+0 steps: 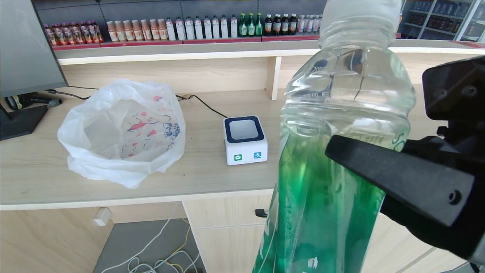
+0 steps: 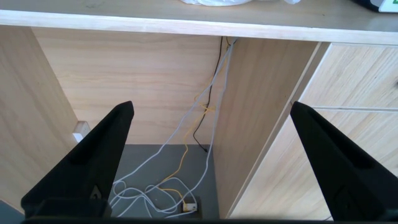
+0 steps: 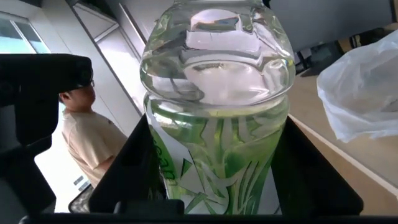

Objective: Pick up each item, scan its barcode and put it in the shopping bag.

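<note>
Bottle [image 1: 341, 125]: clear, green-labelled, upright, held close to the head camera at the scanner's [image 1: 245, 140] 3 o'clock.
Right end effector [image 3: 214, 186]: clamped on the bottle's body, one finger each side.
Left end effector [image 2: 211, 106]: fingers wide apart, holding nothing, above the level of the surface [image 1: 204, 174].
Shopping bag [image 1: 75, 129]: mouth agape on the surface, at the scanner's 9 o'clock.

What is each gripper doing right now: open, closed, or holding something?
Left gripper: open, holding nothing.
Right gripper: closed on the bottle.
</note>
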Available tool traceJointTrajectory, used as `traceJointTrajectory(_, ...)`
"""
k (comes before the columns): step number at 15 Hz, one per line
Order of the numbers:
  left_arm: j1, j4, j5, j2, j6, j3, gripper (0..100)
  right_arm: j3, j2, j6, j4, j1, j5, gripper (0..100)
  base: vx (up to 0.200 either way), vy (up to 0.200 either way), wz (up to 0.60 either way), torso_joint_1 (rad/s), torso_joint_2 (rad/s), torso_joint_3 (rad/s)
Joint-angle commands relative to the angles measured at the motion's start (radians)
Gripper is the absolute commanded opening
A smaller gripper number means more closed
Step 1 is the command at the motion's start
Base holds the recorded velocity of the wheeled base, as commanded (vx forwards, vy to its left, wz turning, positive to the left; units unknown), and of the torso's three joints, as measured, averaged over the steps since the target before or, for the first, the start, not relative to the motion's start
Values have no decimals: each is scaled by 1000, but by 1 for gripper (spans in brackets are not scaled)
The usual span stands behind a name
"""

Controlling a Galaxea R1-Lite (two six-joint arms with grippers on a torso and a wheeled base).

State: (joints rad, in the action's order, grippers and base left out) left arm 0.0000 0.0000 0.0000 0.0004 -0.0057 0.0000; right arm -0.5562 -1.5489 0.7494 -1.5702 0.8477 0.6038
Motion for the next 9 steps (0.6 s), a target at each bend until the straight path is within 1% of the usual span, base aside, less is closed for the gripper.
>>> traceJointTrajectory(1, 0, 0, 0, 0, 0, 0, 100, 27, -31, -67, -1, 1, 1, 0, 0, 0, 0, 0, 0, 0)
traceJointTrajectory(4, 0, 0, 0, 0, 0, 0, 100, 51, -42, -117, -1, 1, -1, 0, 0, 0, 0, 0, 0, 0)
traceJointTrajectory(9, 0, 0, 0, 0, 0, 0, 100, 65, -117, -303, -1, -12, -6, 0, 0, 0, 0, 0, 0, 0)
